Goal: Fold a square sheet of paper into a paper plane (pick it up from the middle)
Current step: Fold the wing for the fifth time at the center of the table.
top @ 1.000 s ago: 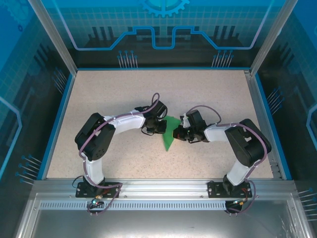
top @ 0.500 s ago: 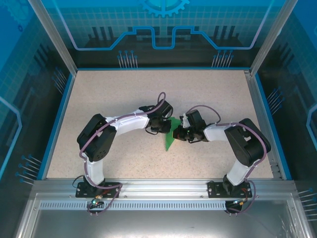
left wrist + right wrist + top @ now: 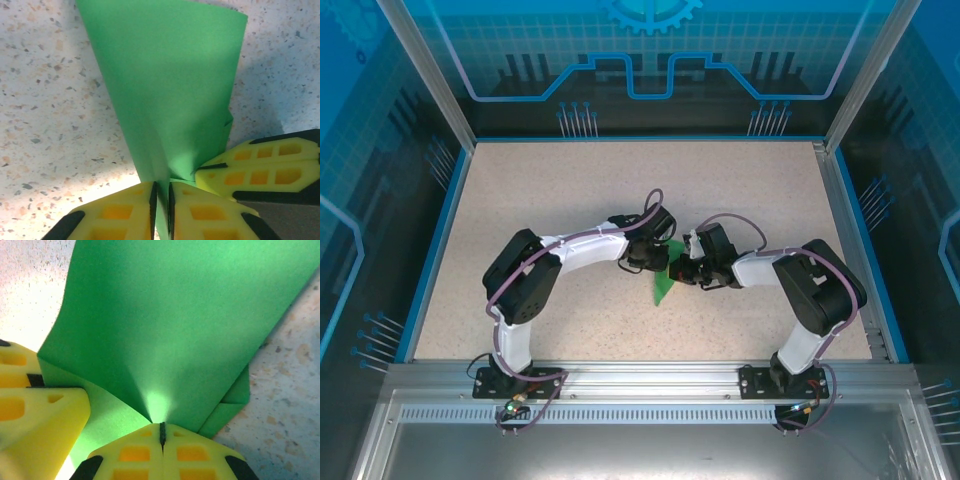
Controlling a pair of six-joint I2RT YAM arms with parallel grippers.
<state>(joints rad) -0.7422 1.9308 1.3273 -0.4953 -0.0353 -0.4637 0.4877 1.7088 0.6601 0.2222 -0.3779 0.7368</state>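
Note:
The square sheet of paper (image 3: 663, 287) is green and folded into a narrow wedge, its tip pointing toward the near edge of the table. It is held up at mid-table between both grippers. My left gripper (image 3: 658, 262) comes in from the left, and its jaws stand a narrow slit apart with a folded edge of the paper (image 3: 170, 90) filling that slit (image 3: 162, 200). From the right, my right gripper (image 3: 681, 270) pinches the paper (image 3: 175, 325) with its fingertips pressed together (image 3: 161, 432). The two grippers' yellow fingers (image 3: 260, 170) nearly touch.
The speckled tabletop (image 3: 570, 190) is bordered by a blue rim and aluminium posts. Both arms bend inward toward the middle, with their bases at the near rail.
My left gripper has moved right, over the paper's upper part and up against the right gripper. Its jaws have parted slightly. The right arm has stayed still.

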